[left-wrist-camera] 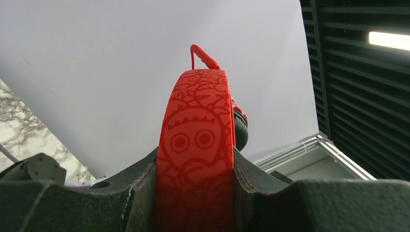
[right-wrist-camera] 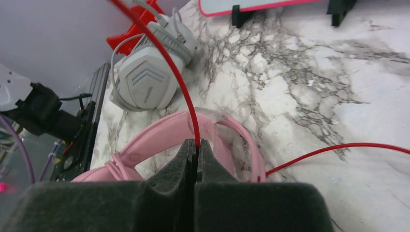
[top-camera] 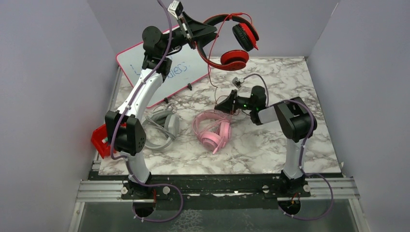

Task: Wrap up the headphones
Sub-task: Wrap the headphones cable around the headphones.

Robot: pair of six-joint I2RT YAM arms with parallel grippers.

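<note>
High above the marble-patterned table [top-camera: 275, 140], the left gripper [left-wrist-camera: 196, 162] clamps the patterned headband of the red-and-black over-ear headphones [top-camera: 235, 60], so their cups dangle in mid-air. Lower down, the right gripper [right-wrist-camera: 197, 145] is pinched tight on their thin red cable [right-wrist-camera: 179, 82] (just above the pink padded headphones [top-camera: 212, 131], which lie on the table). Large grey-white headphones [top-camera: 170, 126] lie to the left of the pink pair.

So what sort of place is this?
Likely a robot test booth: left arm and right arm bolted to a marbled table, plain walls around it, headphones to practise on.
</note>
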